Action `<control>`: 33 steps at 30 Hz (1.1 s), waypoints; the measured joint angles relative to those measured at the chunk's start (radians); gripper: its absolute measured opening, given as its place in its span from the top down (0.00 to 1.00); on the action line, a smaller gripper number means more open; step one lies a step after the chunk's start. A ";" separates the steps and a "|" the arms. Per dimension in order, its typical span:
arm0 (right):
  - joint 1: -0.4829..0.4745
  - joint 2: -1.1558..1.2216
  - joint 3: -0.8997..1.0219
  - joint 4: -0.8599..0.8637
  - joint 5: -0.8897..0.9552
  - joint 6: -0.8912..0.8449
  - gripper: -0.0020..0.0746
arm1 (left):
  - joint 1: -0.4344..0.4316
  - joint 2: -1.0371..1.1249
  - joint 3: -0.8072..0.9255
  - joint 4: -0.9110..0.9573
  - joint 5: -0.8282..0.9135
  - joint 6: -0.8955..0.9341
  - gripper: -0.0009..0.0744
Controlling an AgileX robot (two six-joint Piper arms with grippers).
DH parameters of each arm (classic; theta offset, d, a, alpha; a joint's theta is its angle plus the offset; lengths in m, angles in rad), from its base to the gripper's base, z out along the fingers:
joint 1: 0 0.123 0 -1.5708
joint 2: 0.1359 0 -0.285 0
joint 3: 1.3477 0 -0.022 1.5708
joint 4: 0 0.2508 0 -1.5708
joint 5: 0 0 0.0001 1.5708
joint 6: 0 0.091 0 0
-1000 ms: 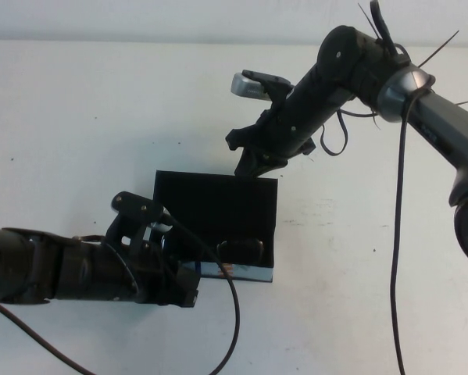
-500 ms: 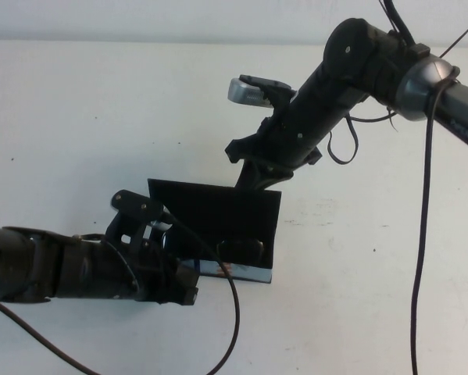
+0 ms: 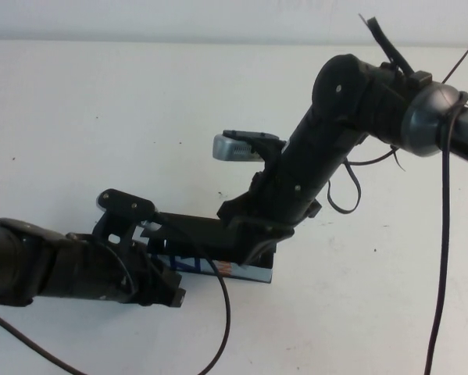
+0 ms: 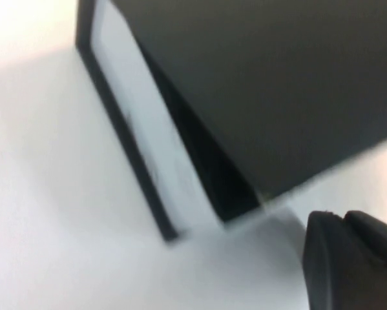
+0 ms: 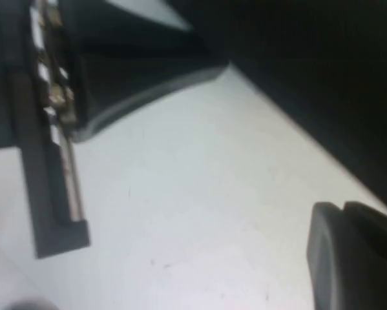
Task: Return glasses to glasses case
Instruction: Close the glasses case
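Right gripper (image 3: pixel 249 234) sits on the black rectangular flip-lid glasses case (image 3: pixel 218 246), lid directly beneath; finger opening indeterminate. Left gripper (image 3: pixel 151 250) is close beside the case's near-left end, likewise indeterminate.

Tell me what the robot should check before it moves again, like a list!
1. Lid of the glasses case down: not ok; the left wrist view shows a gap under it.
2. Right gripper on the lid: ok; it sits over the case's right end.
3. Left gripper at the case's left end: ok, close beside it.
4. Glasses inside: cannot tell, the lid hides them.
5. Case flat on the table: ok; the printed front strip lies along the table.
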 joint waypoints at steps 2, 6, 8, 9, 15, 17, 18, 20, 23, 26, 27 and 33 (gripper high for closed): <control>0.010 0.000 0.023 0.000 -0.002 -0.003 0.98 | 0.000 -0.021 0.004 0.109 -0.001 -0.131 0.99; 0.016 0.002 0.046 -0.015 -0.004 -0.007 0.98 | 0.000 -0.069 0.007 0.309 0.007 -0.348 0.99; 0.016 0.004 0.046 -0.039 -0.006 -0.005 0.98 | 0.000 -0.100 0.015 0.362 0.015 -0.410 0.99; 0.016 0.004 0.046 -0.054 -0.007 -0.003 0.98 | 0.000 -0.120 0.024 0.381 0.019 -0.431 0.99; 0.016 0.004 0.050 -0.054 -0.007 -0.006 0.98 | 0.000 -0.261 0.099 0.411 0.028 -0.486 0.99; 0.017 0.004 0.056 -0.018 -0.007 -0.021 0.98 | 0.000 -0.304 0.116 0.416 0.028 -0.493 0.99; 0.021 0.004 0.057 -0.001 -0.007 -0.025 0.98 | 0.000 -0.327 0.121 0.419 0.028 -0.496 0.99; 0.035 -0.008 0.060 0.021 -0.011 -0.032 0.98 | 0.000 -0.369 0.129 0.428 0.033 -0.507 0.99; 0.062 -0.055 0.063 0.023 -0.013 -0.032 0.98 | 0.000 -0.426 0.131 0.430 0.037 -0.513 0.99; 0.088 -0.113 0.063 0.019 -0.013 -0.032 0.98 | 0.000 -0.479 0.131 0.430 0.042 -0.519 0.99; 0.095 -0.133 0.063 0.009 -0.013 -0.032 0.98 | 0.000 -0.497 0.133 0.430 0.043 -0.523 0.99; 0.102 -0.157 0.063 -0.169 -0.032 0.024 0.98 | 0.000 -0.563 0.135 0.437 0.051 -0.527 0.99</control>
